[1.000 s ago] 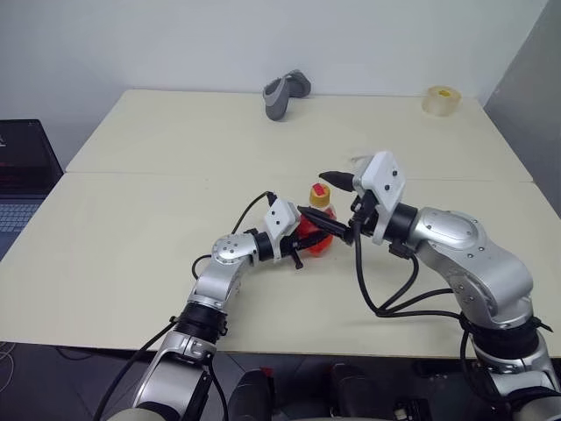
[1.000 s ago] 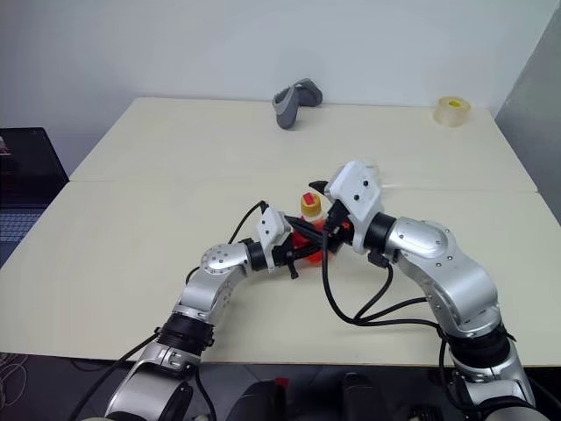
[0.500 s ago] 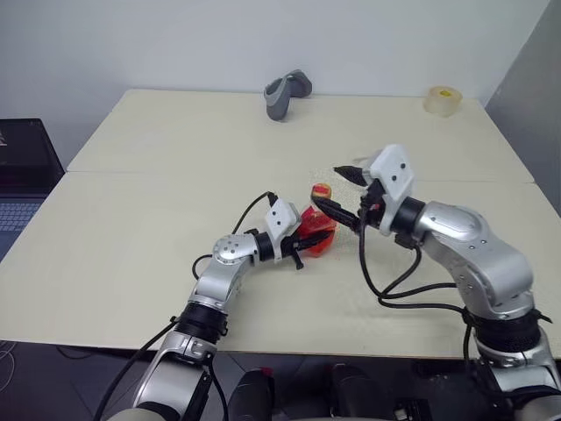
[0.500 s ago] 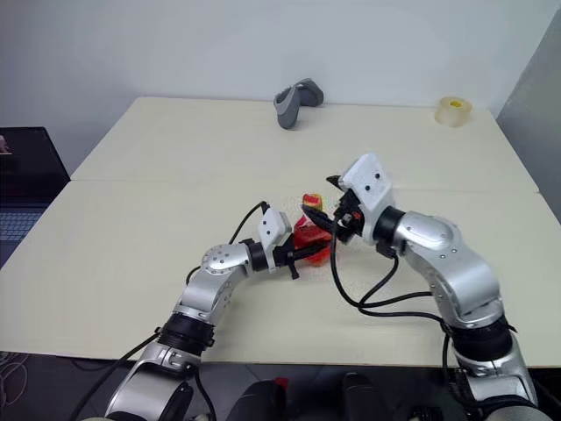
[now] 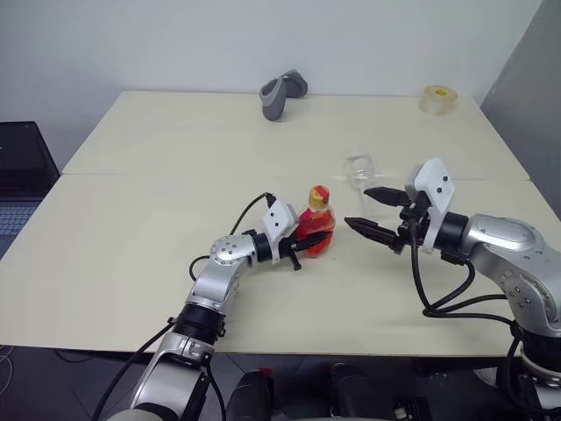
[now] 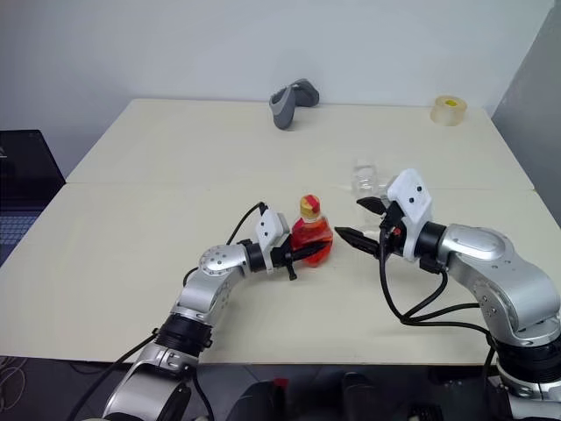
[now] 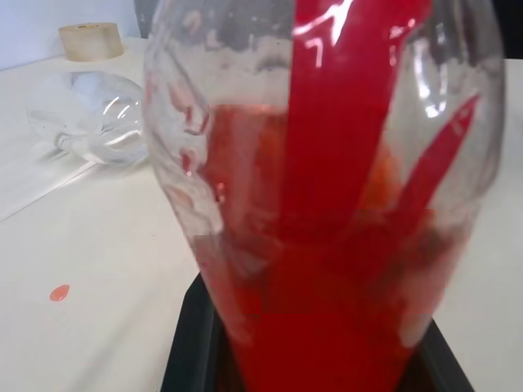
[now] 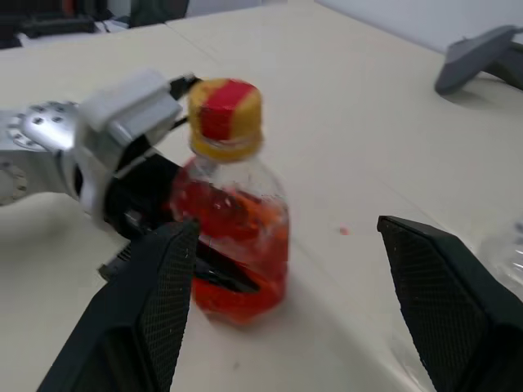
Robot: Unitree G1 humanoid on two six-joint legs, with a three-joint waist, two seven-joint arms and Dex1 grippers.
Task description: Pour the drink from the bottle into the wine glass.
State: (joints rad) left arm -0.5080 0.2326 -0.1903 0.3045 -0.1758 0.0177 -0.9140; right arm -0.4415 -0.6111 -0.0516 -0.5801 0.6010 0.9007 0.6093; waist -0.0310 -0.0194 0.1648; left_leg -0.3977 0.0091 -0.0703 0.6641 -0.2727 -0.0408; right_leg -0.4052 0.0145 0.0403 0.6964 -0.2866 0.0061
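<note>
The bottle (image 5: 317,226) stands upright near the table's middle, its yellow-red cap (image 8: 225,114) on and the red drink (image 7: 327,269) filling its lower body. My left gripper (image 5: 307,243) is shut on the bottle's lower body from the left. My right gripper (image 5: 358,208) is open, level with the bottle and a little to its right, its fingers (image 8: 155,302) clear of it. The clear wine glass (image 6: 365,178) sits just behind my right gripper; whether it stands or lies I cannot tell.
A grey handheld device (image 5: 282,92) lies at the table's back edge and a roll of tape (image 5: 436,98) at the back right corner. A laptop (image 5: 19,171) sits off the table's left side. A small red drop (image 7: 59,291) marks the tabletop near the bottle.
My right gripper has drawn back to the right, away from the bottle's cap, and stayed open. The bottle stays in my left gripper.
</note>
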